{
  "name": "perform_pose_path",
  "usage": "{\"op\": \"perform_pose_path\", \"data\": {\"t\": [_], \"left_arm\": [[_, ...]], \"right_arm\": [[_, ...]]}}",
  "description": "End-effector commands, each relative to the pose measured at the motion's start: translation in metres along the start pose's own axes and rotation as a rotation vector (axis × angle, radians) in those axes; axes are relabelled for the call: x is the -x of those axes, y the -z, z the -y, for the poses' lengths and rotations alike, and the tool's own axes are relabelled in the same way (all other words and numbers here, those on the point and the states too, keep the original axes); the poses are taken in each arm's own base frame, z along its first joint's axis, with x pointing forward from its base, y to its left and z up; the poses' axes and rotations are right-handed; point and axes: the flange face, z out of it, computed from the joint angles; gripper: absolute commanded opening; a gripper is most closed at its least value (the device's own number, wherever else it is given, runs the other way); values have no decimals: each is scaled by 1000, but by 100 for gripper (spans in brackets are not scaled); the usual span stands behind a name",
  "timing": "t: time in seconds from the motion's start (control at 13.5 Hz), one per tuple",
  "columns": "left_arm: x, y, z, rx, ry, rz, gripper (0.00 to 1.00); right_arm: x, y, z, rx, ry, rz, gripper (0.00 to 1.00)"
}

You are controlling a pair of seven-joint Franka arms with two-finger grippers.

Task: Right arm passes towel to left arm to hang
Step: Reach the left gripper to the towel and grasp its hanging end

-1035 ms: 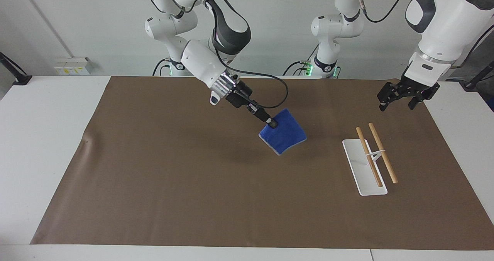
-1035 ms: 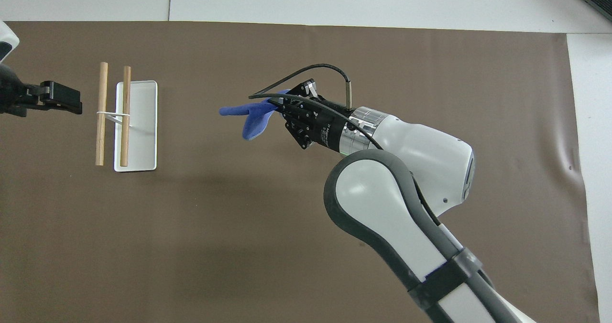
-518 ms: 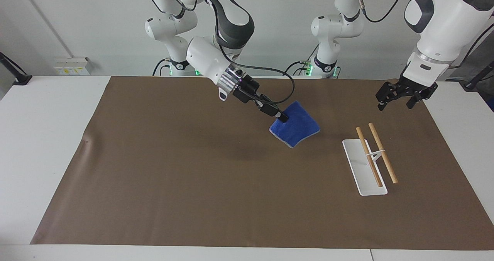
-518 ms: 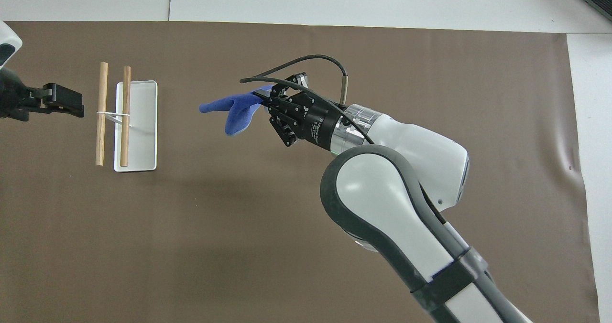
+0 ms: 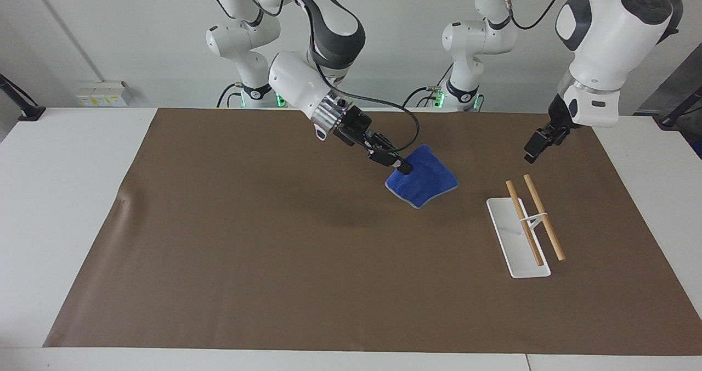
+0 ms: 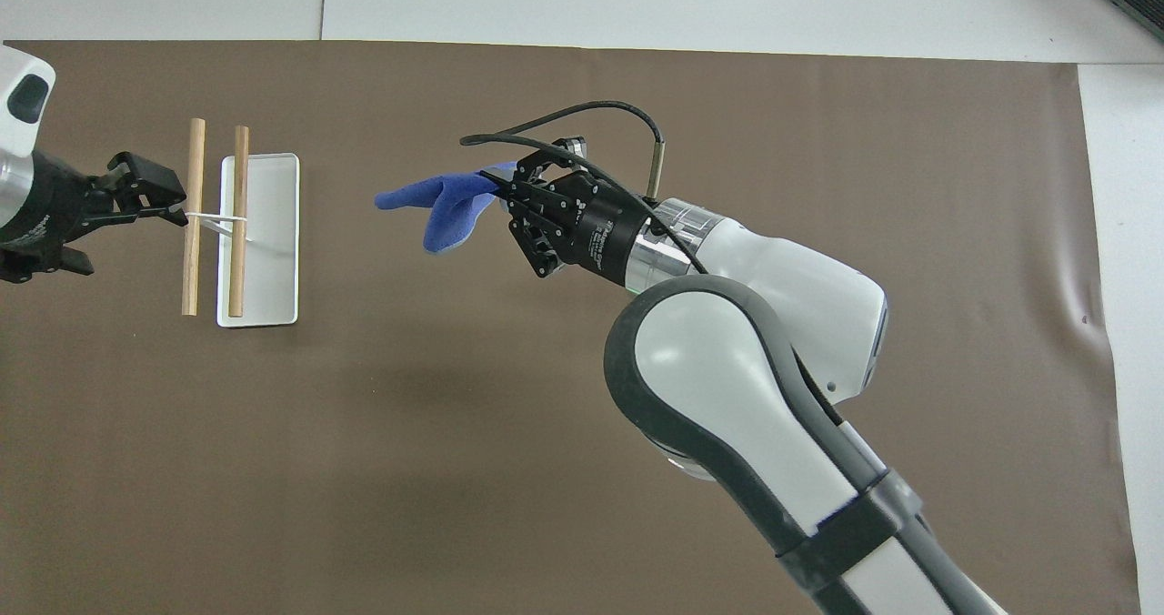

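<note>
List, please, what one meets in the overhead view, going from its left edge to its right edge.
Left tool → towel rack with two wooden bars → blue towel → right tool holding it → right arm.

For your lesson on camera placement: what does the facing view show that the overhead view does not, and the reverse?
Only the facing view shows both arms' bases and the towel hanging clear above the mat. Only the overhead view shows the towel edge-on, folded. Both show the right pincer shut on the towel, the left pincer over the mat by the rack.
</note>
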Motion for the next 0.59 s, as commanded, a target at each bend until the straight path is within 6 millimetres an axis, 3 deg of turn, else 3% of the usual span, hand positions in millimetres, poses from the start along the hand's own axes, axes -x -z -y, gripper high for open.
{"op": "perform_pose_path", "data": {"t": [0.0,0.22,0.52], "left_arm": [[14,1,-12,74,249,-48,100],[31,-8,-33,135,463,-65,100],[54,-13,-56,226,576,-21,100]], "right_arm": [[13,-14,-2,-37,-79,3,0],[13,-30,-6,-42,-87,-7,0],[18,-34,-8,-49,-94,-5,0]]}}
